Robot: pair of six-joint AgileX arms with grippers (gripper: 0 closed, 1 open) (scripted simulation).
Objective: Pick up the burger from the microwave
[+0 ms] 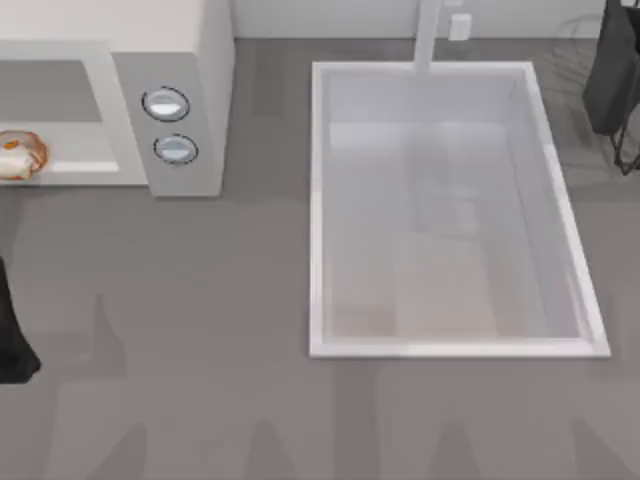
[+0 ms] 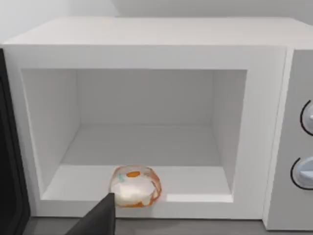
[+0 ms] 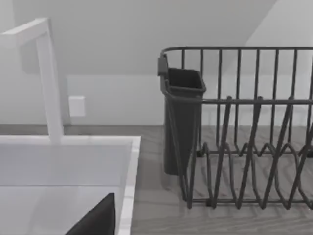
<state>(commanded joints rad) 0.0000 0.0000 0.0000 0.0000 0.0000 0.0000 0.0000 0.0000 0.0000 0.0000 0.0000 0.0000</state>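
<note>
Sitting at the front lip of the microwave cavity is the burger, a small round bun, tan-orange with white and orange patches. In the top view it is lying at the table's far left, the burger just inside the open mouth of the microwave, well apart from the two dials on the side panel.

I am judging it light and somewhat soft, a rounded thing that is likely to squash or roll if pinched hard. The best hold is probably across its widest part, at the sides, with fingers low enough to get under the bulge and pressure kept gentle.

From the left wrist view, one dark finger of the left gripper is showing just before the burger, near its lower edge, seemingly not touching. Whether that pincer is open or closed, I cannot tell. The burger is lying ahead of it, slightly to one side of the visible finger, so a short advance into the cavity mouth seems called for.

My right arm is idling at the table's far right, beyond the sink, facing a dish rack.
</note>
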